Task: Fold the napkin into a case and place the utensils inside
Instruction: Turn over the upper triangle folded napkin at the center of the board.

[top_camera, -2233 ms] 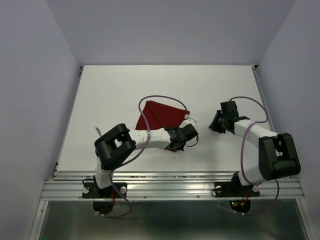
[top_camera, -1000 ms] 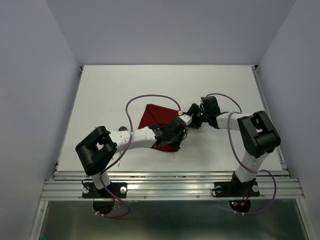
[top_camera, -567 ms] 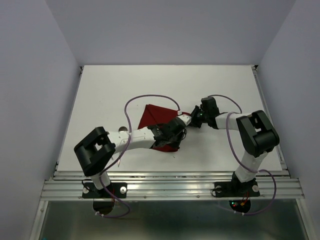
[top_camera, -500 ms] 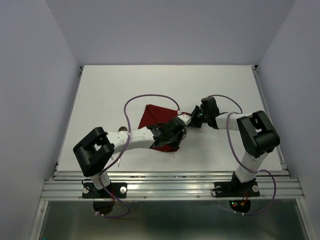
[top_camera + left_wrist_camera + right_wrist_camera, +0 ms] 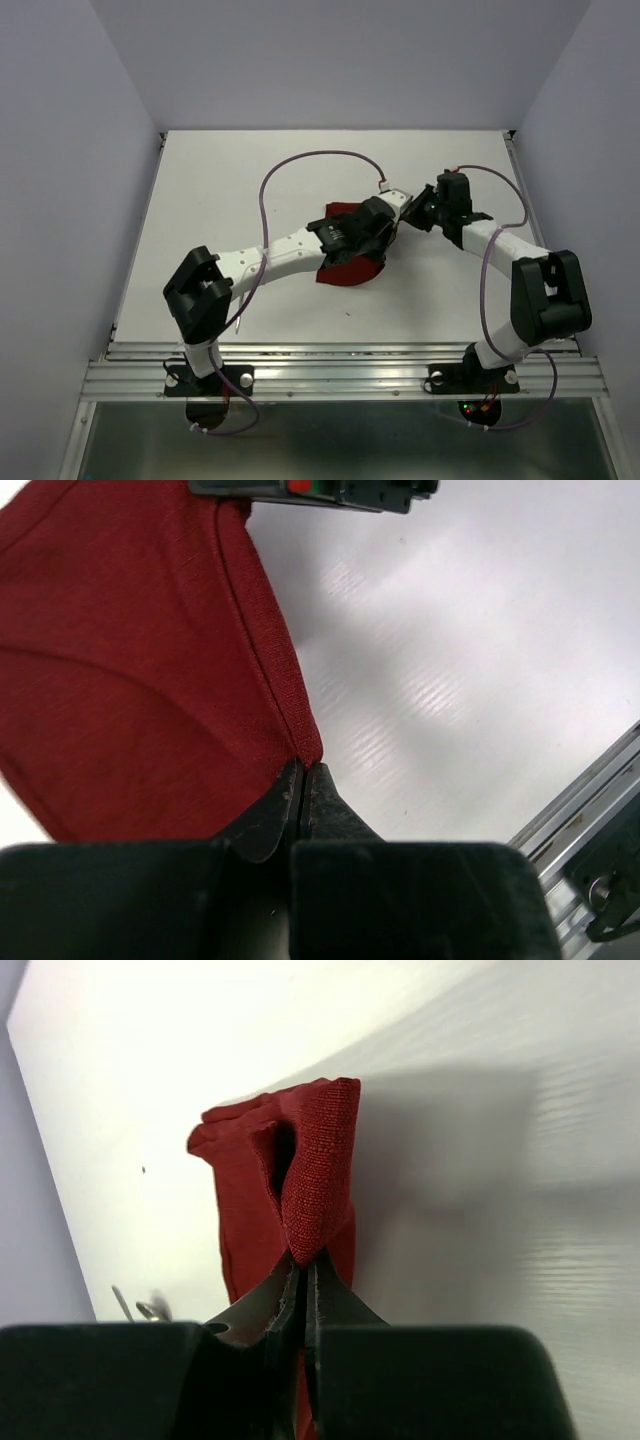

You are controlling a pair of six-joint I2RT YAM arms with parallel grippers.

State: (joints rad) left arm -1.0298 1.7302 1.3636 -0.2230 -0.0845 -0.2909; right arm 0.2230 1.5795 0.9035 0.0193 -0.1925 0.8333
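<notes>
- The napkin [image 5: 350, 270], a plain dark red cloth, is held up by both grippers near the middle of the counter [image 5: 250, 190]. From above, the left arm's forearm crosses its middle.
- The left gripper [image 5: 303, 772] has its jaws pressed together on a hemmed corner of the napkin. The stitched edge runs straight up from the jaw tips, and the rest of the cloth spreads to one side of them.
- The right gripper [image 5: 303, 1260] has its jaws pinched on a folded edge of the napkin. Above the tips the cloth stands as a doubled flap with a dark gap between its layers.
- In the overhead view both grippers meet at the napkin's far right side, just beside each other.
- Past the napkin in the right wrist view, low at the picture's left edge, sits a small silvery shape [image 5: 145, 1308]. It may be the utensils, but it is too blurred to be sure.
- Bare white counter surrounds the napkin. A metal rail [image 5: 590, 830] borders the counter well away from the cloth.
</notes>
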